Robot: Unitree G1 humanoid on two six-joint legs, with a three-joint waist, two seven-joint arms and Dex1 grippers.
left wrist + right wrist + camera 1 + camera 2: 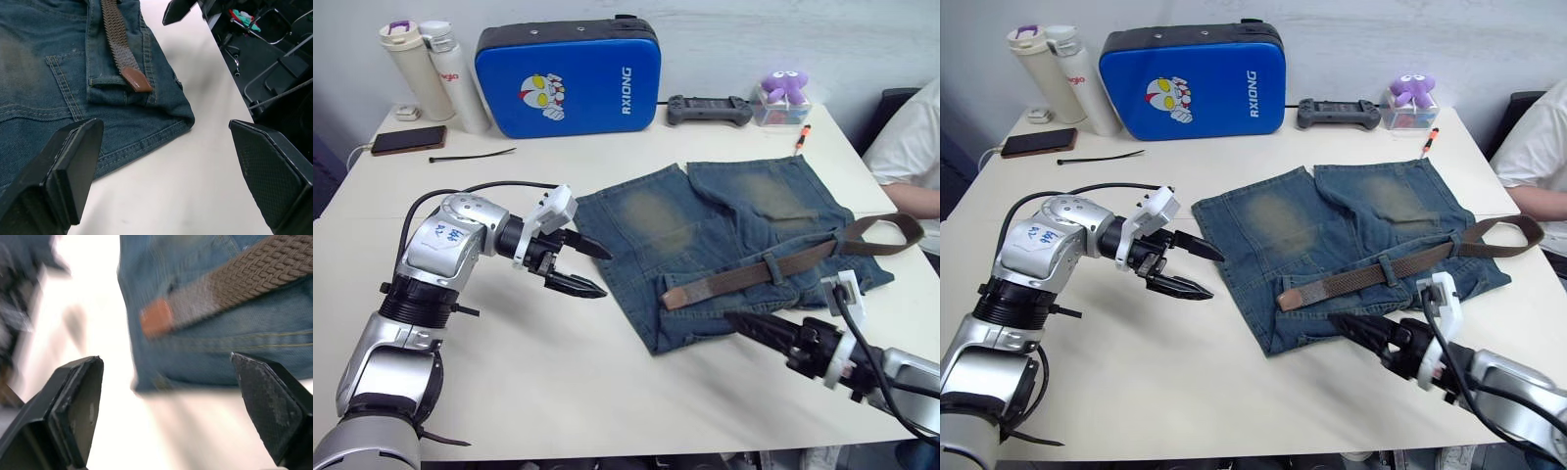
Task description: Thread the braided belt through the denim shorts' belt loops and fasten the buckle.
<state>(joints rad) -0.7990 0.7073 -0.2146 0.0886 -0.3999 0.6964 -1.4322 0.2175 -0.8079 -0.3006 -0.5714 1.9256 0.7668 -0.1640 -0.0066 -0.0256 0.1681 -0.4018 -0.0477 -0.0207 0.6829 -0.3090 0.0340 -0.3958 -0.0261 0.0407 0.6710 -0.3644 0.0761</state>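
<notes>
Pincers hung open over the white desk (607,392): the right pincer (744,324) just off the near edge of the denim shorts (724,245), the left pincer (582,266) beside their left edge, neither holding anything. Shorts lay flat at mid-desk with the braided belt (773,266) running along the waistband, its tan tip (137,80) free near the left end and its other end looped off the right side. Farther back stood a blue case (570,76).

Office or lab setting: pale work table (607,392) sitting against a plain wall. Behind the blue case (570,76): wall; beside it, bottles (438,73), phone (408,139), game controller (709,110). Person sitting at table's edge (913,147).
</notes>
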